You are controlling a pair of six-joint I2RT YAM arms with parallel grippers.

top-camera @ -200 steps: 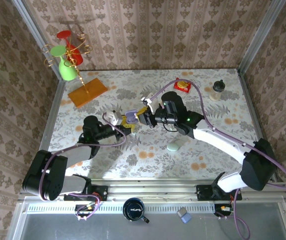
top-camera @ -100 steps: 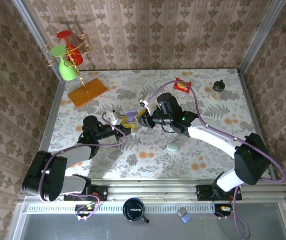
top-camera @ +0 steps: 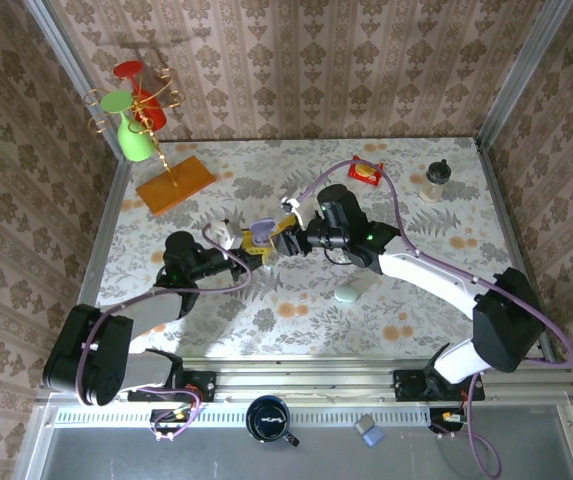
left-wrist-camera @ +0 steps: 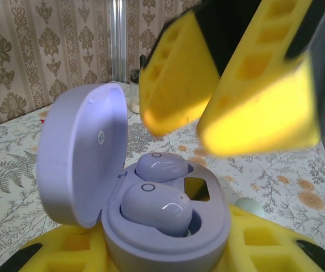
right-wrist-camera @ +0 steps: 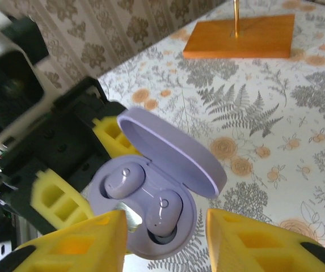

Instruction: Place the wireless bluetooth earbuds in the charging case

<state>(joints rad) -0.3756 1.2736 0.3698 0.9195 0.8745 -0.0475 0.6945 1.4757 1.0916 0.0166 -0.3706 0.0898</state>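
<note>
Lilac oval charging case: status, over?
Left gripper shut on open lilac oval plastic charging case. Both glossy lilac earbuds sit in its wells. Right gripper open above it, empty. Case between them.

I count two wireless bluetooth earbuds point(left-wrist-camera: 156, 207), both lilac, and one open lilac charging case point(left-wrist-camera: 80, 153) around them, plus one more oval case point(top-camera: 347, 293) in pale green. There is one stand point(top-camera: 174, 182) with an orange base, carrying what I take to be two coloured cups point(top-camera: 134, 143), one green and one red, though they are small from above. I also count one jar point(top-camera: 437, 178), one red item point(top-camera: 366, 172) and one dark mug point(top-camera: 269, 418).
</note>
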